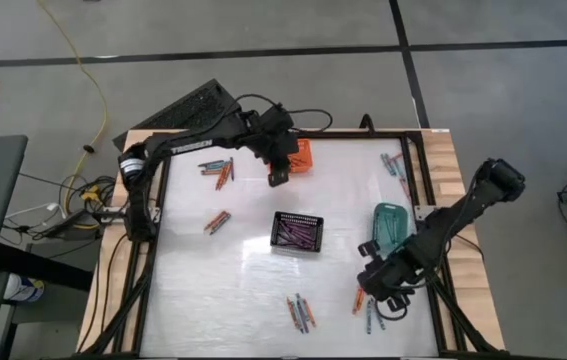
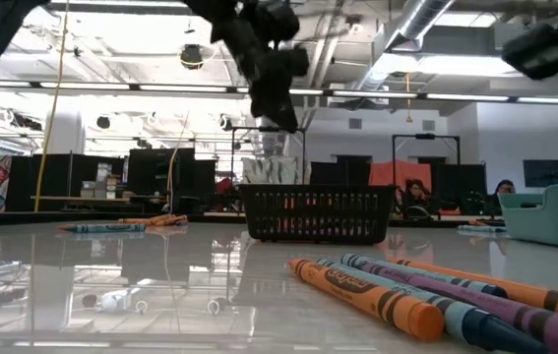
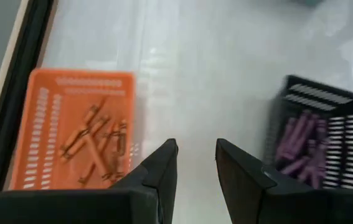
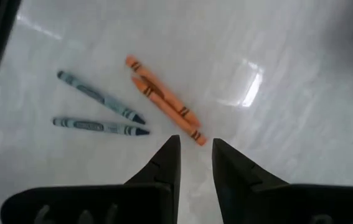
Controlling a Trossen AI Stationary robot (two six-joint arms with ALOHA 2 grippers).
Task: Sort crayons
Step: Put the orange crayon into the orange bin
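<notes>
My left gripper (image 3: 196, 144) hangs open and empty above the table, between the orange basket (image 3: 76, 137), which holds several orange crayons, and the black basket (image 3: 316, 143), which holds purple ones. My right gripper (image 4: 195, 142) is open and empty over the near right of the table (image 1: 378, 292). Just beyond its fingertips two orange crayons (image 4: 164, 99) lie flat side by side, with two teal-blue crayons (image 4: 98, 112) beside them. More loose crayons lie at the far left (image 1: 223, 172), the left middle (image 1: 217, 221), the near middle (image 1: 300, 312) and the far right (image 1: 395, 165).
A teal basket (image 1: 390, 225) stands at the right, close to my right arm. The black basket (image 1: 296, 232) stands mid-table and the orange basket (image 1: 304, 155) at the far edge. A dark frame (image 1: 153, 230) borders the white table top. Several crayons (image 2: 387, 295) lie close to the low camera.
</notes>
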